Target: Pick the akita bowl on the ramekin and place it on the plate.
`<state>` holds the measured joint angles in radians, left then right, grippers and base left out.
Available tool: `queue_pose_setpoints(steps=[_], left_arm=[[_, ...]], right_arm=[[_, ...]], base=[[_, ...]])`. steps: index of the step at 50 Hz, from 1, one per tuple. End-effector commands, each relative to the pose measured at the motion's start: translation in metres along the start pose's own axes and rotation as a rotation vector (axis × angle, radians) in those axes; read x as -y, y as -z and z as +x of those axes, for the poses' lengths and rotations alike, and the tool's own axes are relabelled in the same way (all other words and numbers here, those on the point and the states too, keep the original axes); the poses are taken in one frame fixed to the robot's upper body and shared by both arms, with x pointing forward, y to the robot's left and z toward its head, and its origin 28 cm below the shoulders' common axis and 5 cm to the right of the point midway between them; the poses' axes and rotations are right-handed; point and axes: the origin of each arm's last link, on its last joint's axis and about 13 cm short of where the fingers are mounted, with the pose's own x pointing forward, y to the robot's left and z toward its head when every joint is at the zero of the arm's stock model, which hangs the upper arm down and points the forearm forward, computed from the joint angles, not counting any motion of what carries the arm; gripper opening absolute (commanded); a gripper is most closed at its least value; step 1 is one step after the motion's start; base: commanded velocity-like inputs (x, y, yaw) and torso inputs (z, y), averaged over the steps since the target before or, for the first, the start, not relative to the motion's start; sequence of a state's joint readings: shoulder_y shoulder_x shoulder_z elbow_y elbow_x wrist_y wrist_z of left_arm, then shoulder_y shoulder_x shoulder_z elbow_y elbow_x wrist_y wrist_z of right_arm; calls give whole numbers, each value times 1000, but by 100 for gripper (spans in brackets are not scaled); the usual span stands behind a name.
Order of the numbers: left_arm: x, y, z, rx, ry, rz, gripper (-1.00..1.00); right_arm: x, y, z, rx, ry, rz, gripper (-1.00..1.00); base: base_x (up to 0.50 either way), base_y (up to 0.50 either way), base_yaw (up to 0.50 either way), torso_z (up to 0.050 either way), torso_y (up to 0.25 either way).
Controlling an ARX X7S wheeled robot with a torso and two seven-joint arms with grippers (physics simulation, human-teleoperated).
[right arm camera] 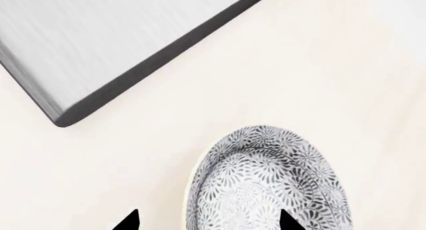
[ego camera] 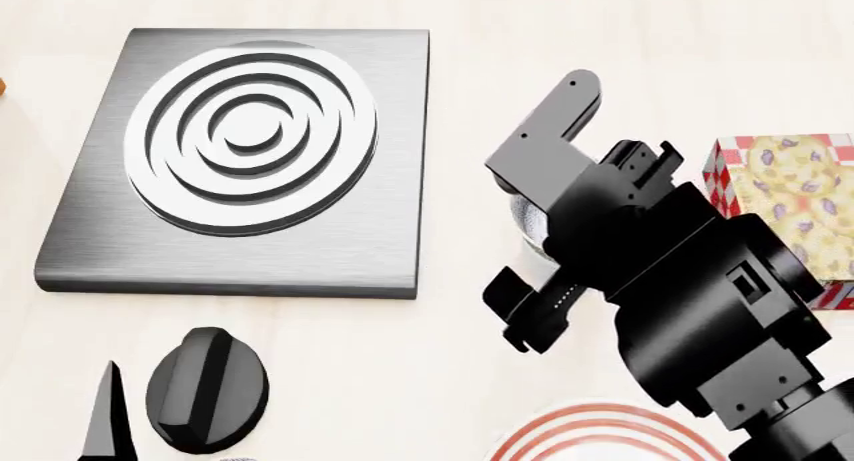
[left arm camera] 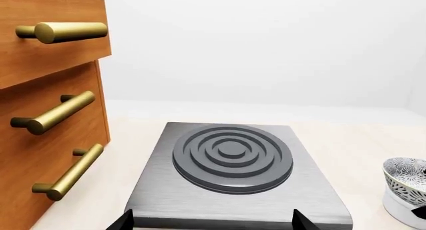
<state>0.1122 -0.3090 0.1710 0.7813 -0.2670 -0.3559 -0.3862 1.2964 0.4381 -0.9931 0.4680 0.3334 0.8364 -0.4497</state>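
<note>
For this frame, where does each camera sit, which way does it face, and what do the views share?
Left wrist: low near the counter, facing level across the grey ringed hob plate towards a plain white wall, with wooden drawers with brass handles at the left; the left gripper shows as dark fingertips.
Head: high, looking down on the hob, a black knob and the red-ringed white plate; the right arm fills its right side.
Right wrist: straight down over the speckled black-and-white akita bowl, fingertips of the right gripper flanking it.
Shared: all three show the hob; both wrist views show the bowl.
</note>
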Motion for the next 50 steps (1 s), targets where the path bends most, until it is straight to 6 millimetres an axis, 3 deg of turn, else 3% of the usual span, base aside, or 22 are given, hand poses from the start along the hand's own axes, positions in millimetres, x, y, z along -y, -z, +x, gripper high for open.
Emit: queue_pose_setpoints(steps=[1, 15, 16, 35, 50], left_arm=[[0, 0, 0, 0, 1, 1, 100], [0, 0, 0, 0, -1, 2, 100], [0, 0, 0, 0, -1, 2, 100], [0, 2, 0, -5, -6, 5, 100], [1, 3, 1, -8, -7, 2, 100]], right_arm=[[-1, 4, 3, -3, 4, 12, 100], [-2, 9, 6, -12, 7, 18, 100], [-2, 9, 7, -9, 10, 16, -100], [-4, 10, 5, 0, 5, 1, -100], [30, -17, -7, 215, 313, 18, -100]], base=[[0, 0, 0, 0, 0], [0, 0, 0, 0, 0], [0, 0, 0, 0, 0], [0, 0, 0, 0, 0], [0, 0, 0, 0, 0]])
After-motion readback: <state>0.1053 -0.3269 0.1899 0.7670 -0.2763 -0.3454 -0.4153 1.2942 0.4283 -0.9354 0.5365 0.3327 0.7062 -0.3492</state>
